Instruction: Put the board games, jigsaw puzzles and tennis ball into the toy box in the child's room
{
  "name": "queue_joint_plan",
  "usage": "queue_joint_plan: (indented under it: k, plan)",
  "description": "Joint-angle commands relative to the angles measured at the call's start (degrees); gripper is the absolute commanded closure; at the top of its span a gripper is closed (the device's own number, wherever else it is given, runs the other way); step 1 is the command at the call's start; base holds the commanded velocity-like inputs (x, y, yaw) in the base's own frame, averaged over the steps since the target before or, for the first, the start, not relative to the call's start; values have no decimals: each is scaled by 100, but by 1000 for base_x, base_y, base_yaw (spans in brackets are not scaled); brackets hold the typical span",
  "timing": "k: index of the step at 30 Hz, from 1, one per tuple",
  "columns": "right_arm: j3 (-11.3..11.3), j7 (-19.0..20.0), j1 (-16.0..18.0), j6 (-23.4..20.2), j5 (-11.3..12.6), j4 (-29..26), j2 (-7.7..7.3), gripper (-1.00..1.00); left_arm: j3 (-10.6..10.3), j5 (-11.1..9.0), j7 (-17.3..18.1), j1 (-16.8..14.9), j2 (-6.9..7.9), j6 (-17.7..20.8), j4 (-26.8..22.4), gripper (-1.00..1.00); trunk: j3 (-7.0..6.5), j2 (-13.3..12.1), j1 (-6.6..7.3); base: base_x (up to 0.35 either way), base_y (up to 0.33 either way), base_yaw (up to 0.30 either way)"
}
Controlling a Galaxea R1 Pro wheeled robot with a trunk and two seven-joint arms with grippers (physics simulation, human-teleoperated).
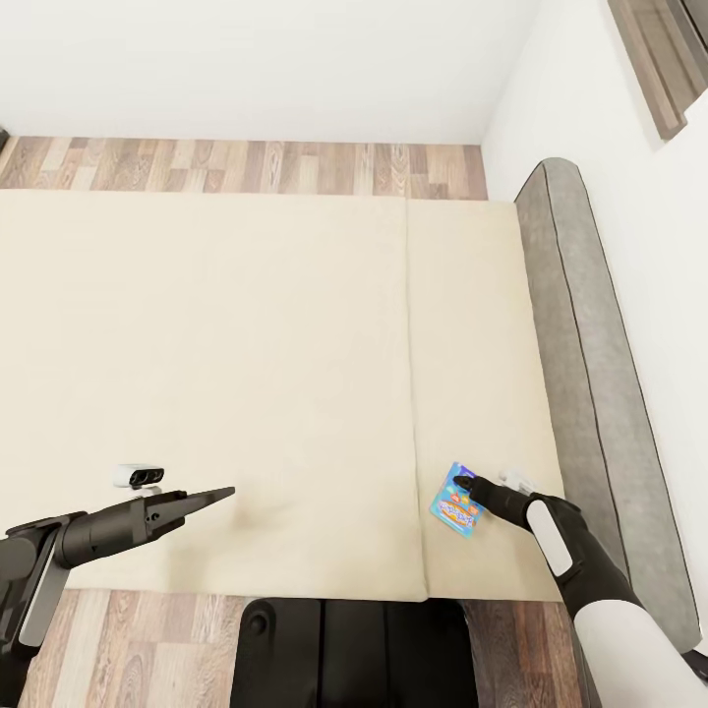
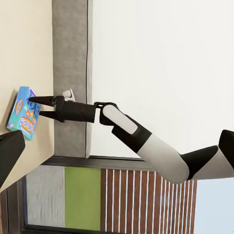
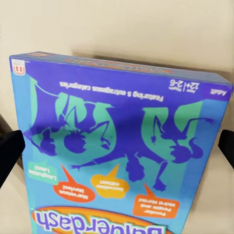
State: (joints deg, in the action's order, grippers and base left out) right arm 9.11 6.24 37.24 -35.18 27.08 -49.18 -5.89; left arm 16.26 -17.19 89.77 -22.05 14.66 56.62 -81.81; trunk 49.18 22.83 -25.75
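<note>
As seen from the head camera, the left gripper (image 1: 218,492) is held at the lower left of the frame above the cream bed (image 1: 246,374), its jaws open and empty. A seam (image 1: 410,393) is seen dividing the mattress right of centre. At the lower right, the blue board game (image 1: 459,504) is shown lying flat on the narrower panel, with the right gripper (image 1: 462,484) over its upper edge, jaws open on either side. A grey headboard (image 1: 590,393) is placed along the right edge.

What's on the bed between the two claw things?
Nothing: head view shows bare mattress between the left tool and the right tool, which is at the blue game box.
</note>
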Motion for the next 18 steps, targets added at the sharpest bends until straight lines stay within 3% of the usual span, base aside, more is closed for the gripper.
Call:
queue_joint_plan:
  k: [1,18]
  plan:
    - [15,26,2,-33,-10,-4,4,-100,0,4,23,-1,1,62,-1,-100,6,9,-3,0,0,0]
    - [7,26,2,-41,-10,-4,8,-100,8,4,23,-1,10,60,-1,-100,13,9,-3,0,0,0]
